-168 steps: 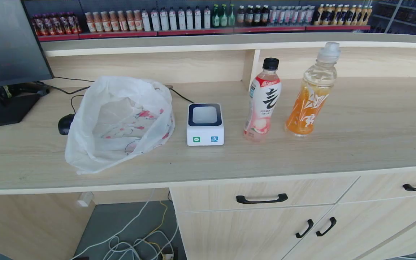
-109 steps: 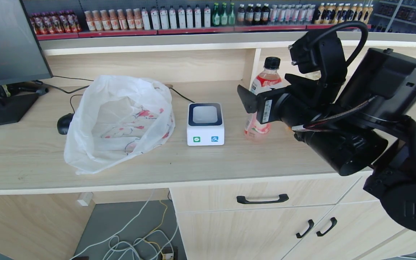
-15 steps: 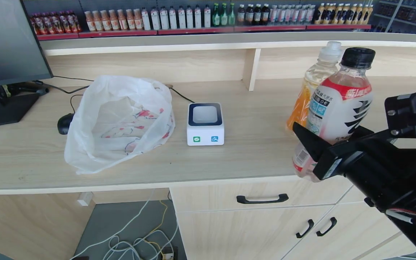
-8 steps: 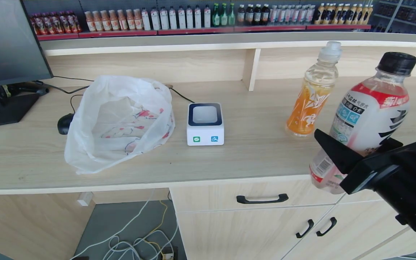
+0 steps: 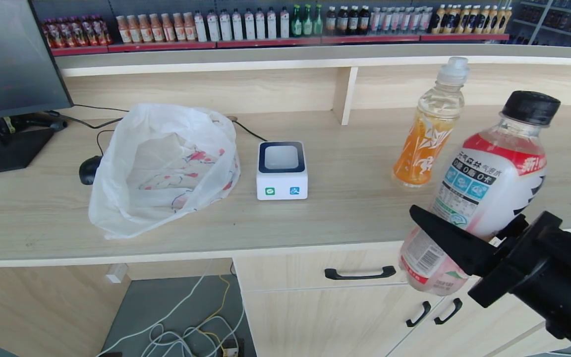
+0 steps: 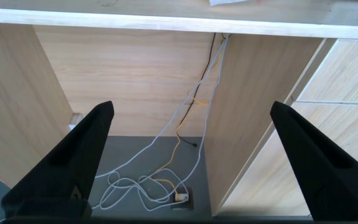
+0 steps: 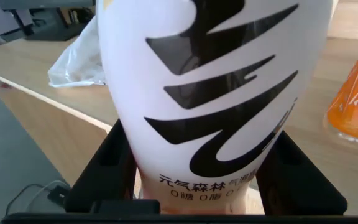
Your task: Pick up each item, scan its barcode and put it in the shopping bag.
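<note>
Our right gripper [image 5: 474, 235] is shut tight on the pink bottle [image 5: 486, 191], low on its body. One of its two fingers is mostly hidden behind the bottle. In the right wrist view the bottle's top is cut off. The bottle is up in the air and leans a little, out in front of the counter [image 5: 340, 213] on our right side. A barcode [image 5: 427, 254] shows near its bottom. The orange bottle [image 5: 429, 129] stands upright on the counter behind it. The scanner [image 5: 282, 170] sits well apart, near the middle of the counter. The shopping bag [image 5: 164, 166] lies open just beside the scanner. A mouse [image 5: 88, 170] is half hidden behind the bag. Our left gripper [image 6: 191, 168] is wide open and holds nothing, at about counter height, far above some cables [image 6: 160, 180] on the floor.
</note>
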`<state>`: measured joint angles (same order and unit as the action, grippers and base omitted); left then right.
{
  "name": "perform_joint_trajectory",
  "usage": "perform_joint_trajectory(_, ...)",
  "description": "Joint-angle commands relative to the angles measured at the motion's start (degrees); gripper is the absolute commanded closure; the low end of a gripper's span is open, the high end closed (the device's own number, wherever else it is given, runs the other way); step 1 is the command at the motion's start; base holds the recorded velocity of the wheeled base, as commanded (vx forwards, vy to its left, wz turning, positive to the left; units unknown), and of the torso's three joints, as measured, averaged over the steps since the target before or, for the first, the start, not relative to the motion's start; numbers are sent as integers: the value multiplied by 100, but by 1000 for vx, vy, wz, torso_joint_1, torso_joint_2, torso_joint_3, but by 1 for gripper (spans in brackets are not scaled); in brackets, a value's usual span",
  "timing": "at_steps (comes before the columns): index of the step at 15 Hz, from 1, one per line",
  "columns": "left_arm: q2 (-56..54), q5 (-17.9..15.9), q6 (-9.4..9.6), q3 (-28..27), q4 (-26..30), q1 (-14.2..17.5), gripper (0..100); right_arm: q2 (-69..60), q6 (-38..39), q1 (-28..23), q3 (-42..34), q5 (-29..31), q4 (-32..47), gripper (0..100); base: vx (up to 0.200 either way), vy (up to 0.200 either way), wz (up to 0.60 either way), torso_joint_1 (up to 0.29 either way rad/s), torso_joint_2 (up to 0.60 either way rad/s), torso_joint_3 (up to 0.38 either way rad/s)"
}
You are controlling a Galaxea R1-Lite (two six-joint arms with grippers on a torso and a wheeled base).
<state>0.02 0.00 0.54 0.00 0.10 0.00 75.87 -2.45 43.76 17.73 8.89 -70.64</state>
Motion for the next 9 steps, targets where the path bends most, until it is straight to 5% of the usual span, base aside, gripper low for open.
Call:
perform_joint_trajectory(1, -2, 0, -1, 0, -1, 9, 0, 121, 78, 1, -15, -335, -2, 100, 0, 0, 0, 0, 0, 0)
perform_joint_trajectory(9, -2, 0, -1, 0, -1, 0, 0, 815, 728, 1, 249, -2550, -28, 100, 0, 0, 0, 0, 0, 0)
